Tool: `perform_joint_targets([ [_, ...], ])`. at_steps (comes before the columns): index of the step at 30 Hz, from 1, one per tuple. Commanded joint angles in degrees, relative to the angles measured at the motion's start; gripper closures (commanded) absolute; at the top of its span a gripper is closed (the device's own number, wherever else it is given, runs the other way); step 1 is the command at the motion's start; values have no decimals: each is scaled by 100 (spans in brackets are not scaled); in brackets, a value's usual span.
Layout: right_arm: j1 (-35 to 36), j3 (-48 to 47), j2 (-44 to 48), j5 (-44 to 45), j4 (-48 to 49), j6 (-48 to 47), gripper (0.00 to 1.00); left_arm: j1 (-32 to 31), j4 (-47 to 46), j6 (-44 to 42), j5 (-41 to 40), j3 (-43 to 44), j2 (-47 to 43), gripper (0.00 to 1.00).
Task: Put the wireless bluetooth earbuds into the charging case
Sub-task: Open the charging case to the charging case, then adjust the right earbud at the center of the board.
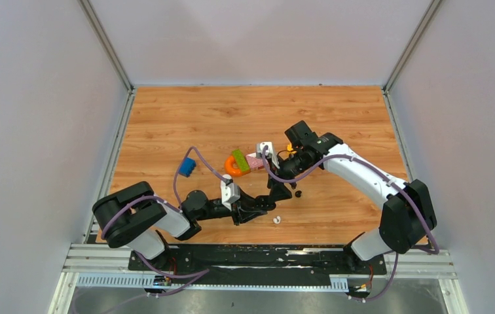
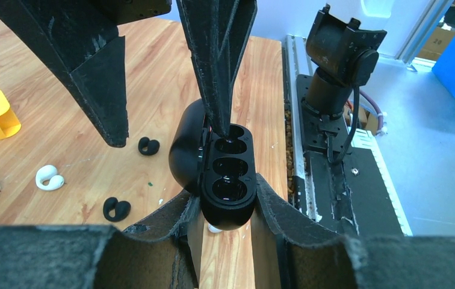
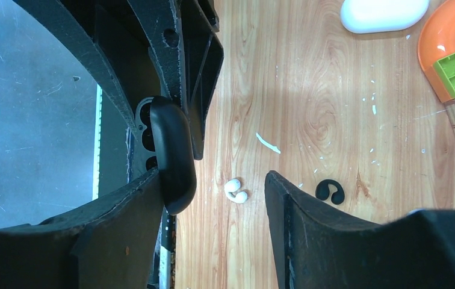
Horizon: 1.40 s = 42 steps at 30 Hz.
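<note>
Left gripper (image 2: pixel 228 194) clamped on open black charging case (image 2: pixel 229 173), right gripper (image 3: pixel 212 180) jaws apart, one finger touching the case by its lid.

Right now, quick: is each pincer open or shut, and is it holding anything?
Left pincer: closed, holding the black case, whose lid is open.
Right pincer: open, holding nothing.

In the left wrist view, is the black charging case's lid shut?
No, the black charging case stands open, its wells exposed, clamped in the left pincer.
</note>
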<state>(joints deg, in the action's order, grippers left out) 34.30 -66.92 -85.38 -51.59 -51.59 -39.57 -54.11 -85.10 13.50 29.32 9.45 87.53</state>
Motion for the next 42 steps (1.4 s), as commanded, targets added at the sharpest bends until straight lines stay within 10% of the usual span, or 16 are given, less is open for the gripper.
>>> perform_joint_targets([
  [1, -58, -246, 22, -252, 25, -24, 39, -47, -486, -228, 64, 27, -128, 100],
  [10, -661, -1056, 803, -1362, -1638, -1289, 36, -46, -387, -277, -153, 31, -59, 100],
  [18, -1463, 385, 1554, -91, 856, 178, 47, -47, -478, -75, -234, 53, -24, 100],
  [30, -1716, 715, 150, 1344, 1215, -528, 67, -41, -670, 52, -523, -232, -423, 100],
  [42, -1603, -320, -1049, 1231, -382, -4026, 72, -35, -628, 156, -458, -322, -787, 100],
])
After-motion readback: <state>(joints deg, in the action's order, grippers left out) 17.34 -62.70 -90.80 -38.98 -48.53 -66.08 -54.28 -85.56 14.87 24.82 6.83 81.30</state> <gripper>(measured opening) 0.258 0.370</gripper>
